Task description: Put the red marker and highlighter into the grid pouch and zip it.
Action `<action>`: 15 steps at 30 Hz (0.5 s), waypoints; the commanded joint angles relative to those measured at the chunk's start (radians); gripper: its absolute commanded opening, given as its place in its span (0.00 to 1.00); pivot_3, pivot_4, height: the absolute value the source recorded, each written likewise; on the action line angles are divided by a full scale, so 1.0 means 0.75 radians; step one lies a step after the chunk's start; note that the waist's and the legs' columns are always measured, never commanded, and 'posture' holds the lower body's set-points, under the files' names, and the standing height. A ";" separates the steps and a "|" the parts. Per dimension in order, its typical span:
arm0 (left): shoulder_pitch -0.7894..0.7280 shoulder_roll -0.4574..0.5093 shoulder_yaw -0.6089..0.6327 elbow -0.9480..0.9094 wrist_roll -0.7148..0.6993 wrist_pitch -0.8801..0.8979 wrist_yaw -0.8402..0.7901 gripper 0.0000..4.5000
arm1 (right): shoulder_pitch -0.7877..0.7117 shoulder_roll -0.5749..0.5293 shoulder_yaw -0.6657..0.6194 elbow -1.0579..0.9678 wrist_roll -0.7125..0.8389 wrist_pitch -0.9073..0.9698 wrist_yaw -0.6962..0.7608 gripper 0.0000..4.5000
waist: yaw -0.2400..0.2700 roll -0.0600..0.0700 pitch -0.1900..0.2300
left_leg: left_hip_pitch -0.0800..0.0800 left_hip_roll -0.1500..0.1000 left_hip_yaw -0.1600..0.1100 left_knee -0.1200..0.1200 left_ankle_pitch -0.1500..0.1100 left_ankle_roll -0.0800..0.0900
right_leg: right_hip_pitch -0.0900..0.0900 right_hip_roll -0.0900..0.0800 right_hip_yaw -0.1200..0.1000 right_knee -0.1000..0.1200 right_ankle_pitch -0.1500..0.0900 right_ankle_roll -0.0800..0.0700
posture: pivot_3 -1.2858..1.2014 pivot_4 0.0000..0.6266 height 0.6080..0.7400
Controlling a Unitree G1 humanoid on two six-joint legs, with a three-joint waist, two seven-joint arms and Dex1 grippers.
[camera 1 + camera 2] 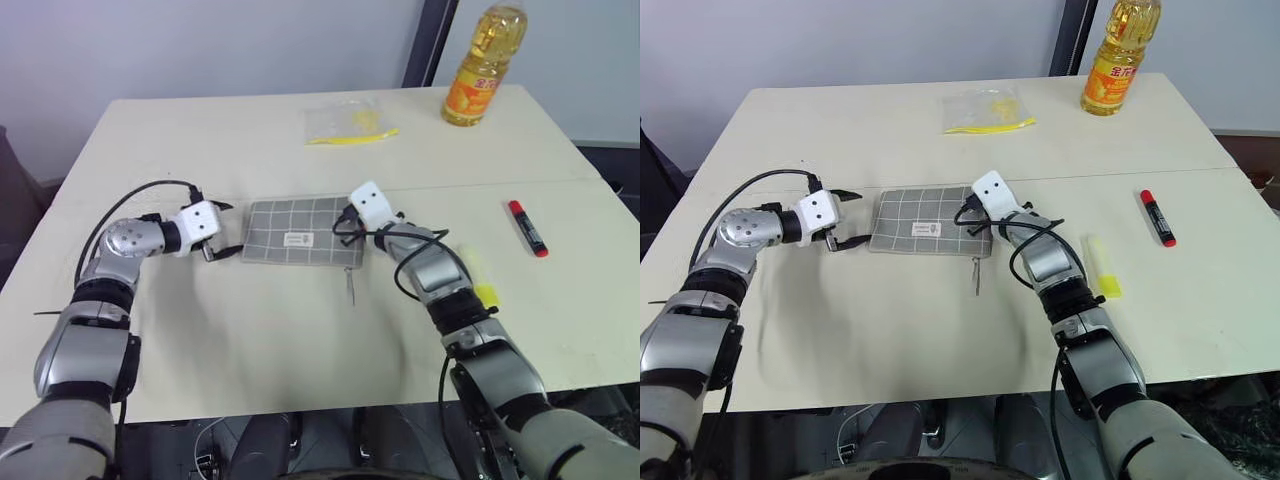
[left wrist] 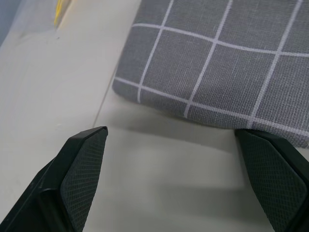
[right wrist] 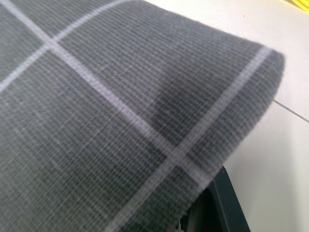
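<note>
Grey white-gridded pouch, red-capped black marker, yellow highlighter.

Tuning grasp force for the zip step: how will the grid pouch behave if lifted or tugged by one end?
Probably floppy: the grid pouch is woven fabric lying flat with softly rounded edges, so it should sag from one end. Probably light, since it looks thin and unfilled. It may slide on the smooth table when tugged, so pinning the end at the left gripper seems wise.

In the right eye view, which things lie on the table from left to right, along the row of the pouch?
left gripper → grid pouch → right gripper → highlighter → red marker
</note>
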 commanded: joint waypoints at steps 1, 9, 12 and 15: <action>0.071 0.009 -0.045 -0.019 0.018 -0.067 -0.103 1.00 | -0.029 -0.001 -0.025 0.015 -0.002 -0.030 0.025 0.01 | -0.006 0.000 0.000 | 0.000 0.000 0.000 0.000 0.000 0.000 | 0.000 0.000 0.000 0.000 0.000 0.000 | 0.52 0.24 1.00; 0.101 0.092 -0.095 -0.044 0.069 -0.292 -0.145 1.00 | -0.045 0.002 -0.062 0.049 0.005 -0.035 0.056 0.01 | -0.026 0.000 0.000 | 0.000 0.001 0.000 -0.001 0.000 -0.001 | -0.001 0.000 0.000 0.000 0.000 0.000 | 0.52 0.24 1.00; 0.074 0.116 -0.128 -0.030 0.112 -0.375 -0.126 1.00 | -0.048 0.003 -0.057 0.057 -0.003 -0.040 0.064 0.01 | -0.026 0.000 0.000 | 0.000 0.001 0.000 -0.001 0.000 -0.001 | -0.001 0.000 0.000 0.000 0.000 0.000 | 0.52 0.24 1.00; 0.049 0.154 -0.190 -0.016 0.203 -0.505 -0.088 1.00 | -0.050 0.007 -0.058 0.064 -0.006 -0.042 0.065 0.01 | -0.026 0.000 0.000 | 0.000 0.001 0.000 -0.001 0.000 -0.001 | -0.001 0.000 0.001 0.001 0.000 0.000 | 0.52 0.24 1.00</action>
